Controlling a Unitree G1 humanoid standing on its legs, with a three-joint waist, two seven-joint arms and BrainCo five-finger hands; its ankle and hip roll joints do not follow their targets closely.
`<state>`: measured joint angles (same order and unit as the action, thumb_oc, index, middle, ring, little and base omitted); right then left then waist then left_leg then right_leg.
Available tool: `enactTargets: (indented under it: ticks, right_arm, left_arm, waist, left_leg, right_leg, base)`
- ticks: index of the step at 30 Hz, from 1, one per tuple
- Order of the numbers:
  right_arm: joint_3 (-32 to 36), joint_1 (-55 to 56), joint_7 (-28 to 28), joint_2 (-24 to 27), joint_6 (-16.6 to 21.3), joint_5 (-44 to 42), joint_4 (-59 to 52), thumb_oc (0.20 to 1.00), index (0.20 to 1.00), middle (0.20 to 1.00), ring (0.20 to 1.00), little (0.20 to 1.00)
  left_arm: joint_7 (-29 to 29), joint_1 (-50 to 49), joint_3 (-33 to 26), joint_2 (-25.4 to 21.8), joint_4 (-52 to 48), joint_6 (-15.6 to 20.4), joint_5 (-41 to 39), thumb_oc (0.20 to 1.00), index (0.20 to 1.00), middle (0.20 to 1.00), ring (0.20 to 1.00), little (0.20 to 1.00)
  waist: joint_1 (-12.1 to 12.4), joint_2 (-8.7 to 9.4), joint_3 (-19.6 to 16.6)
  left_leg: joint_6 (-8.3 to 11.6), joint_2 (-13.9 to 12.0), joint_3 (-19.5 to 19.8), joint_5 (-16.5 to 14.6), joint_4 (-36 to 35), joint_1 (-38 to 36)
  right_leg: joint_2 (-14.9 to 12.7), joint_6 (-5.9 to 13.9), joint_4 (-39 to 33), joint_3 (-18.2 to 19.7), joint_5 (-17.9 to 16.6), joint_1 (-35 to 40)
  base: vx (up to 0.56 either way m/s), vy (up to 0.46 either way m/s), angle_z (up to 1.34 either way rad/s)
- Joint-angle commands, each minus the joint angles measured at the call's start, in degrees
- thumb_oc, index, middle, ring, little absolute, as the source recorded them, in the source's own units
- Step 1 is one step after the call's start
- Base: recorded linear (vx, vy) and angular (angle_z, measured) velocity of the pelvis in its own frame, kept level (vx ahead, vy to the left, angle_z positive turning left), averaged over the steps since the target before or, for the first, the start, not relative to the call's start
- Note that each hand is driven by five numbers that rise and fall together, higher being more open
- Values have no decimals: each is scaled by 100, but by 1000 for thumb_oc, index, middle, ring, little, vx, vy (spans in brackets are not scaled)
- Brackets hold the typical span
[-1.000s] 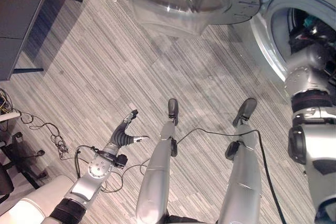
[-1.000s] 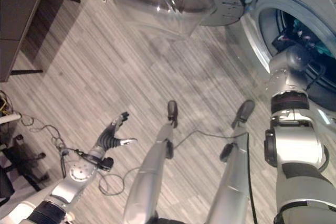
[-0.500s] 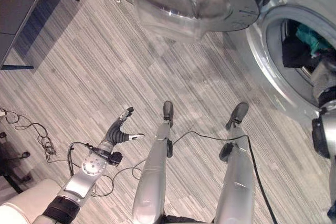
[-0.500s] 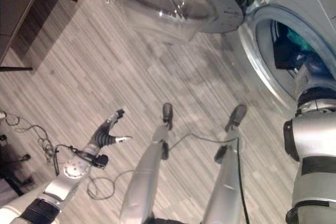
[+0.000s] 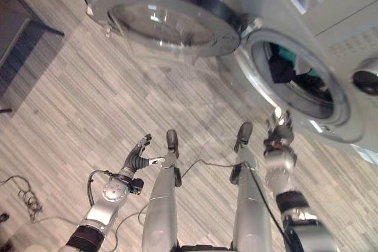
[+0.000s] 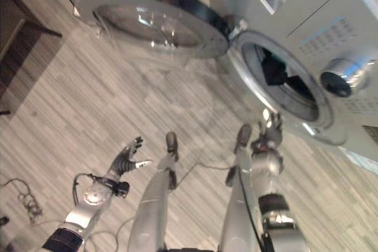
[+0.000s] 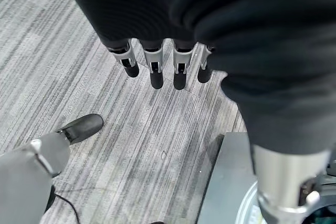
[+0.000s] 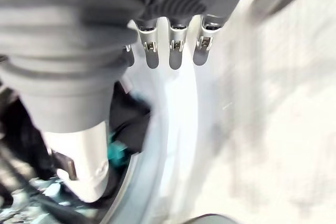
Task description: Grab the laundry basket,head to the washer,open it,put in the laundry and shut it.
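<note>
A silver-grey front-loading washer [image 5: 307, 22] stands at the upper right. Its round glass door [image 5: 162, 19] is swung wide open to the left. Dark and teal laundry [image 5: 283, 66] lies inside the drum [image 5: 298, 84]. My right hand [image 5: 279, 131] is outside the drum, just below the opening's rim, open and holding nothing. In the right wrist view its straight fingers [image 8: 173, 51] point along the rim beside the laundry [image 8: 128, 124]. Low at the left, my left hand [image 5: 139, 156] hangs open over the floor, its fingers [image 7: 155, 72] straight.
A dark piece of furniture [image 5: 15, 19] stands at the upper left on the striped grey floor [image 5: 88, 104]. Loose cables [image 5: 23, 196] lie at the lower left. The washer's round knob [image 5: 366, 78] is at the far right.
My right arm has come out of the drum and the hand now sits below the opening. The camera has tilted up, showing more of the washer's front. The left hand has kept its pose.
</note>
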<state>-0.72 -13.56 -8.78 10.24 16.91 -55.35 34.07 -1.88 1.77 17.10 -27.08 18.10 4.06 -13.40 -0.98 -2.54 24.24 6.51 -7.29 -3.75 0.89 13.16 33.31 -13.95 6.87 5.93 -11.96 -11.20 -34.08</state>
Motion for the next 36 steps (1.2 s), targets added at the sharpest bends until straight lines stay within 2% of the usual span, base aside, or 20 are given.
enactTargets:
  ticks: [1, 3, 4, 5, 6, 9, 10, 12, 14, 16, 18, 21, 22, 25, 27, 28, 30, 31, 34, 36]
  right_arm:
    - [-118, 114, 348, 347, -210, 459, -102, 1000, 1000, 1000, 1000, 1000]
    - [-439, 559, 518, 467, -691, 1209, 146, 1000, 1000, 1000, 1000, 1000]
    - [-471, 638, 557, 441, -811, 1357, 292, 1000, 1000, 1000, 1000, 1000]
    - [-471, 640, 558, 441, -811, 1358, 292, 1000, 1000, 1000, 1000, 1000]
    - [-541, 729, 622, 425, -940, 1512, 367, 1000, 1000, 1000, 1000, 1000]
    - [-850, 953, 714, 274, -1207, 2002, 822, 1000, 1000, 1000, 1000, 1000]
    - [-849, 951, 716, 275, -1206, 2002, 824, 1000, 1000, 1000, 1000, 1000]
    - [-961, 948, 772, 123, -1270, 2175, 1231, 1000, 1000, 1000, 1000, 1000]
    - [-1084, 953, 794, -2, -1308, 2335, 1561, 1000, 1000, 1000, 1000, 1000]
    - [-1218, 1073, 902, -166, -1389, 2532, 1777, 1000, 1000, 1000, 1000, 1000]
    - [-1302, 1110, 895, -170, -1396, 2666, 1794, 1000, 1000, 1000, 1000, 1000]
    - [-1481, 1302, 946, -97, -1441, 2846, 1487, 1000, 1000, 1000, 1000, 1000]
    - [-1547, 1493, 949, 15, -1405, 2902, 1266, 1000, 1000, 1000, 1000, 1000]
    - [-1556, 1684, 919, 188, -1358, 2995, 1184, 1000, 1000, 1000, 1000, 1000]
    - [-1523, 1885, 913, 374, -1291, 3055, 1119, 1000, 1000, 1000, 1000, 1000]
    - [-1457, 2061, 935, 543, -1246, 3048, 1145, 1000, 1000, 1000, 1000, 1000]
    - [-1452, 2058, 935, 539, -1246, 3049, 1146, 1000, 1000, 1000, 1000, 1000]
    - [-1340, 2231, 988, 649, -1218, 2952, 1206, 1000, 1000, 1000, 1000, 1000]
    - [-1340, 2274, 1012, 701, -1165, 2866, 1254, 1000, 1000, 1000, 1000, 1000]
    - [-1434, 2193, 985, 780, -1102, 2738, 1110, 1000, 1000, 1000, 1000, 1000]
  left_arm:
    - [244, -664, 121, -31, 33, -52, -303, 1000, 1000, 1000, 1000, 1000]
    - [355, -671, 190, 78, 384, -116, -330, 1000, 1000, 1000, 1000, 1000]
    - [363, -642, 167, 91, 513, -149, -220, 1000, 1000, 1000, 1000, 1000]
    - [363, -643, 167, 92, 514, -148, -219, 1000, 1000, 1000, 1000, 1000]
    - [323, -583, 124, 115, 708, -193, -70, 1000, 1000, 1000, 1000, 1000]
    - [-45, -156, -220, 236, 1510, -349, 255, 1000, 1000, 1000, 1000, 1000]
    - [-46, -152, -219, 238, 1515, -345, 256, 1000, 1000, 1000, 1000, 1000]
    - [-250, 0, -428, 327, 1919, -373, 379, 1000, 1000, 1000, 1000, 1000]
    - [-368, -10, -608, 385, 2187, -351, 436, 1000, 1000, 1000, 1000, 1000]
    - [-489, -188, -908, 505, 2535, -357, 317, 1000, 1000, 1000, 1000, 1000]
    - [-617, -255, -1058, 510, 2608, -373, 335, 1000, 1000, 1000, 1000, 1000]
    - [-961, -188, -1351, 463, 2827, -406, 561, 1000, 1000, 1000, 1000, 1000]
    - [-1367, 148, -1526, 280, 2982, -489, 912, 1000, 1000, 1000, 1000, 1000]
    - [-1658, 607, -1500, -42, 3282, -557, 1520, 1000, 1000, 1000, 1000, 1000]
    - [-1749, 1161, -1474, -507, 3686, -612, 1835, 1000, 1000, 1000, 1000, 1000]
    - [-1599, 1745, -1340, -1040, 4063, -600, 1895, 1000, 1000, 1000, 1000, 1000]
    - [-1599, 1758, -1330, -1043, 4073, -595, 1892, 1000, 1000, 1000, 1000, 1000]
    - [-1561, 2552, -1110, -1806, 4443, -644, 2003, 1000, 1000, 1000, 1000, 1000]
    - [-1735, 3200, -960, -2182, 4713, -660, 1965, 1000, 1000, 1000, 1000, 1000]
    - [-1747, 4226, -477, -2657, 5093, -579, 1826, 1000, 1000, 1000, 1000, 1000]
  waist:
    - [-5, -26, -398]
    - [-125, 109, -541]
    - [-158, 126, -638]
    - [-155, 130, -627]
    - [-207, 141, -725]
    - [-171, -69, -876]
    - [-170, -67, -861]
    - [-19, -123, -1017]
    - [142, -106, -1233]
    - [404, 52, -1627]
    - [525, 155, -1741]
    - [634, 318, -1951]
    - [580, 390, -1953]
    - [496, 401, -1963]
    - [386, 414, -2000]
    - [268, 404, -2052]
    - [268, 407, -2049]
    - [143, 430, -2106]
    - [62, 437, -2089]
    - [-35, 472, -1992]
  left_leg:
    - [-239, 71, -252, -353, -88, -352]
    - [-440, 327, -349, -645, -50, -1026]
    - [-471, 399, -398, -679, -115, -1225]
    - [-473, 402, -404, -676, -127, -1247]
    - [-478, 423, -480, -659, -248, -1472]
    - [-600, 269, -696, -352, -734, -1978]
    - [-598, 271, -699, -351, -742, -1999]
    - [-679, 247, -805, -246, -902, -2219]
    - [-731, 243, -920, -195, -973, -2365]
    - [-730, 285, -1122, -128, -1062, -2494]
    - [-646, 307, -1194, -167, -1098, -2568]
    - [-506, 142, -1407, -23, -1047, -2451]
    - [-378, 18, -1404, 108, -877, -2299]
    - [-333, -166, -1433, 370, -889, -2149]
    - [-285, -223, -1367, 461, -940, -2102]
    - [-252, -258, -1323, 526, -998, -2064]
    - [-252, -257, -1318, 527, -998, -2061]
    - [-173, -229, -1215, 467, -1058, -2074]
    - [-148, -246, -1202, 470, -1003, -1969]
    - [-105, -284, -1203, 486, -869, -1702]
  right_leg:
    - [-274, 518, 166, 399, 647, 669]
    - [-494, 635, -12, 477, 327, 1196]
    - [-576, 693, -152, 479, 125, 1334]
    - [-578, 695, -165, 481, 117, 1354]
    - [-650, 763, -260, 477, -233, 1427]
    - [-341, 534, 580, 213, 601, 1707]
    - [-344, 533, 596, 217, 614, 1715]
    - [-158, 420, 1192, -32, 1068, 2049]
    - [-28, 330, 1464, -217, 1319, 2486]
    - [54, 328, 1127, -313, 1371, 3315]
    - [-10, 385, 769, -384, 1538, 3673]
    - [125, 329, 25, -277, 1763, 3989]
    - [254, 265, -216, -177, 1925, 4080]
    - [425, 156, -259, -212, 1953, 4046]
    - [496, 132, -282, -276, 2000, 4094]
    - [535, 129, -285, -339, 2012, 4111]
    - [536, 129, -286, -344, 2013, 4112]
    - [507, 146, -260, -378, 2128, 4190]
    - [514, 128, -254, -363, 2129, 4137]
    - [511, 140, -251, -372, 2087, 3970]
  base:
    - [153, 255, -50]
    - [175, 347, -43]
    - [100, 222, -23]
    - [74, 172, -19]
    - [-18, 217, -39]
    - [-81, 248, -33]
    - [-71, 133, -38]
    - [-66, 111, -59]
    - [-73, 50, -61]
    - [-83, -33, -54]
    - [-33, -78, -85]
    - [-147, -174, -89]
    - [-143, -177, -53]
    - [-173, -147, -21]
    - [-43, -60, -10]
    - [-8, -37, 13]
    - [49, -18, 27]
    - [99, -12, 14]
    - [54, -5, 14]
    - [4, 28, 23]
